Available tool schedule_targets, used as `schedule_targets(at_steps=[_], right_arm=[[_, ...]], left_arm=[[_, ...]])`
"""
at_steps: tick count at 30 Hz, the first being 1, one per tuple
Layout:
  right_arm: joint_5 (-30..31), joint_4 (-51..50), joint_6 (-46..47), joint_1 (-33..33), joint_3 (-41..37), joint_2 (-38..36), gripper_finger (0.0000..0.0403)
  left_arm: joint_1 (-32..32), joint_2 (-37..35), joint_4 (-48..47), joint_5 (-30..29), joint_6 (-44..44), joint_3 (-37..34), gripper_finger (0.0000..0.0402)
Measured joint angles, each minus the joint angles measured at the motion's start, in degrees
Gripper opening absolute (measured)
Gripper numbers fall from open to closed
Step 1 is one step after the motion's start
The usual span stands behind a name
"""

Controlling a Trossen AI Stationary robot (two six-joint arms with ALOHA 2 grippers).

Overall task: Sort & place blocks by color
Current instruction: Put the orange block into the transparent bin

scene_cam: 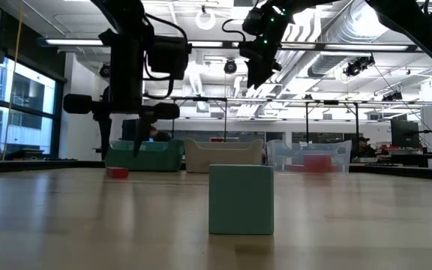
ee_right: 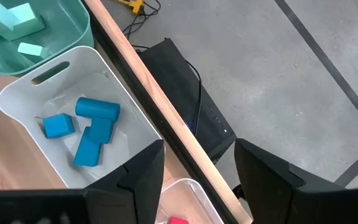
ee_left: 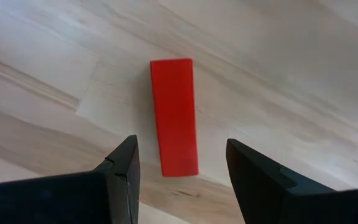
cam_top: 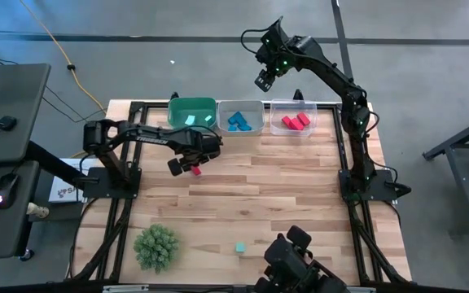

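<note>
A red bar block lies flat on the wooden table, left of centre. My left gripper hangs open just above it, pointing down, with one finger on each side of the bar's near end and neither touching it. It is also seen in the high view. A light teal cube stands alone near the front edge. At the far edge stand a green bin with teal blocks, a white bin with blue blocks and a clear bin with red blocks. My right gripper waits open, high above the bins.
A green spiky plant ball sits at the near left corner. A dark camera mount stands at the near edge. Black frame rails run along the table's sides. Bare wood lies between the red bar and the teal cube.
</note>
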Motion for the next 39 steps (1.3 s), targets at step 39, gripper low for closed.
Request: schedule_targets(at_steps=[39], right_arm=[[-2.77, -0.48, 0.04, 0.11, 0.00, 0.02, 0.0185]], left_arm=[[-0.29, 7.66, 1.25, 3.65, 19.31, 0.15, 0.0007]])
